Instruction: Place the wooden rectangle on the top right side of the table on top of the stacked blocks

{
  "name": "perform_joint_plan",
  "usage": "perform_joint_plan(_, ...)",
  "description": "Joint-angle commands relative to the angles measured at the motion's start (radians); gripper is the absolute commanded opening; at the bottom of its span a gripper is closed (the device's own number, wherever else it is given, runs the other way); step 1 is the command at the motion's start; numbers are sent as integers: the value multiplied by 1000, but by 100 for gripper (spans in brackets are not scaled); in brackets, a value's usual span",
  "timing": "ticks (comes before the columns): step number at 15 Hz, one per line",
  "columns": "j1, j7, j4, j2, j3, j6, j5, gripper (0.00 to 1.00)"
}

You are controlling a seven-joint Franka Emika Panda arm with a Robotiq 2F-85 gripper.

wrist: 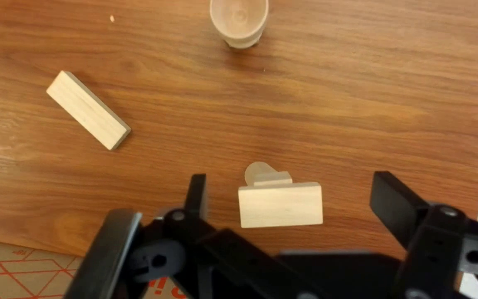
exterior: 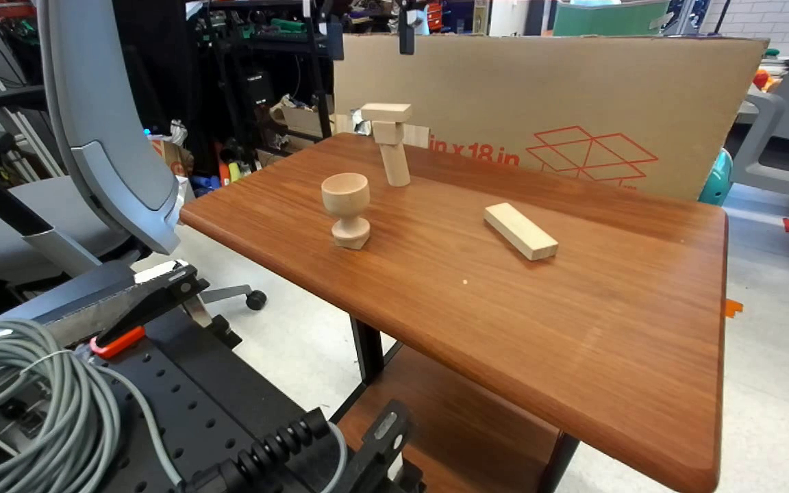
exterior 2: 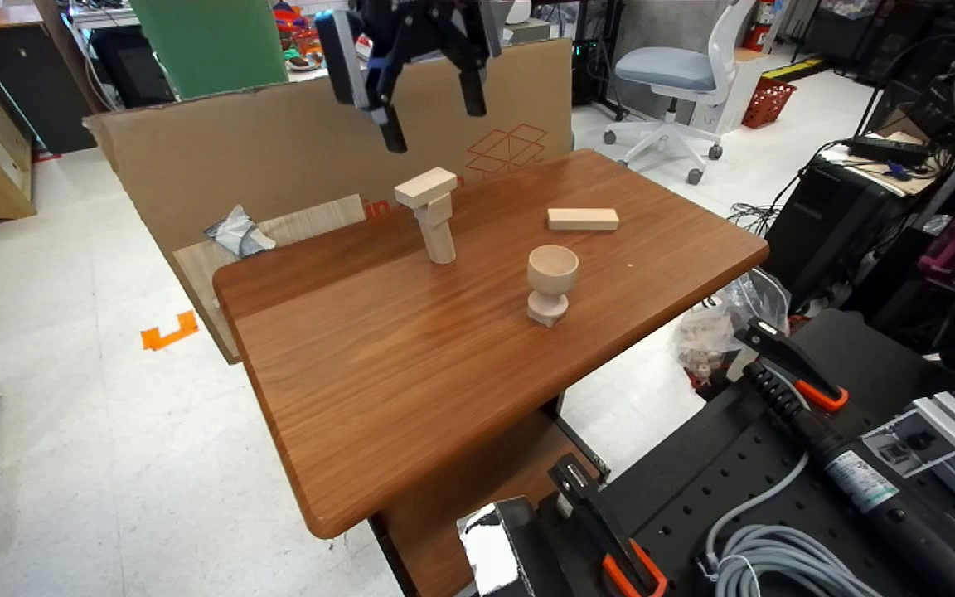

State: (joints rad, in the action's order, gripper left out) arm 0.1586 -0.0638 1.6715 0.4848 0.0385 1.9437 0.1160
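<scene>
Two pale flat wooden bars show in all views; I cannot tell for sure which is the wooden rectangle. One bar (exterior: 521, 231) lies flat on the reddish-brown table (exterior: 614, 342), also in an exterior view (exterior 2: 583, 220) and the wrist view (wrist: 89, 110). The second bar (exterior: 386, 112) lies across the top of the stacked blocks (exterior: 394, 161), a small block on an upright round post (exterior 2: 440, 243). My gripper (exterior 2: 434, 123) is wide open and empty, high above the stack and apart from it. In the wrist view the stack's top bar (wrist: 280, 205) shows between the fingers (wrist: 291, 178).
A round cup-shaped wooden piece (exterior: 346, 198) stands on a small block near the table's side edge, also in the wrist view (wrist: 240, 20). A large cardboard sheet (exterior: 572, 103) stands along the far edge. A black perforated mount with clamps (exterior 2: 693, 514) stands beside the table.
</scene>
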Motion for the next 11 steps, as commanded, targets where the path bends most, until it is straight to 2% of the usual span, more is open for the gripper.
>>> perform_joint_plan(1,-80,42,229,-227,10,47,-105,100)
perform_joint_plan(5,-135,53,430,-424,-21,172,-147,100)
perform_joint_plan(7,-153,15,486,-467,-41,115,-126,100)
perform_joint_plan(8,-141,30,384,-389,-29,113,-115,100)
perform_joint_plan(11,-155,28,464,-445,-42,111,-115,100)
